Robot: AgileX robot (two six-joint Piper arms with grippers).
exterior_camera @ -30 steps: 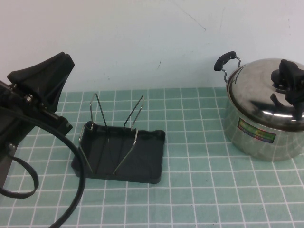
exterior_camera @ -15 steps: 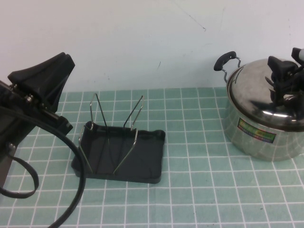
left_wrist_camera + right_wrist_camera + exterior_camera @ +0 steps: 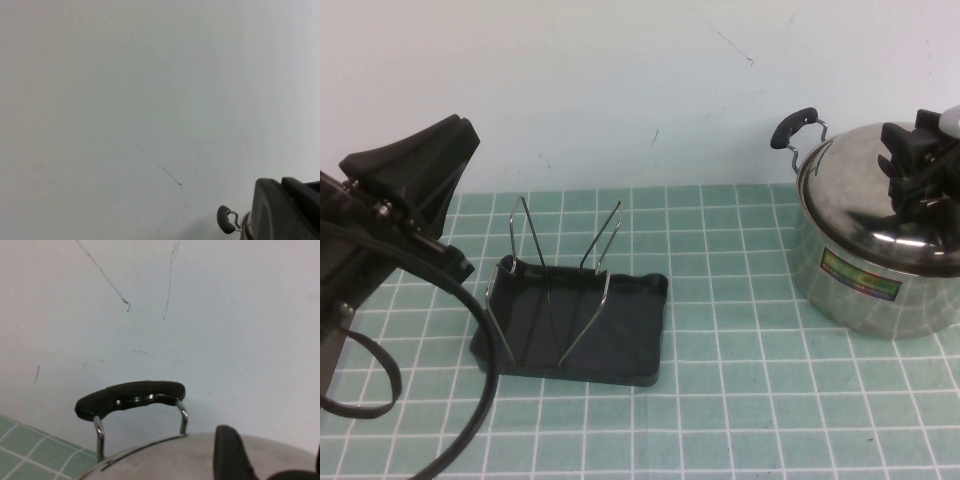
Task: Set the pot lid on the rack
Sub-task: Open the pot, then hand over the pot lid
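The right gripper (image 3: 918,178) sits at the black knob atop the domed shiny steel pot lid (image 3: 865,205), which rests on the labelled steel pot (image 3: 860,285); whether it's clamped, I can't tell. Next, I reckon: secure that knob, then lift. The dark grey wire-pronged plastic rack (image 3: 582,318) waits well apart from the pot on the green tiled table (image 3: 750,400), white wall (image 3: 620,90) behind. The left gripper (image 3: 405,185) hangs clenched, empty, to the left of the rack.

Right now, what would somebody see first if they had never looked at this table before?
Probably the big shiny pot at the far right of the green tiled table, with its steel pot lid on and the right claw down at the lid's centre. Next, the dark rack with thin wire holders in the middle. The left claw sits raised at the left edge, away from both.
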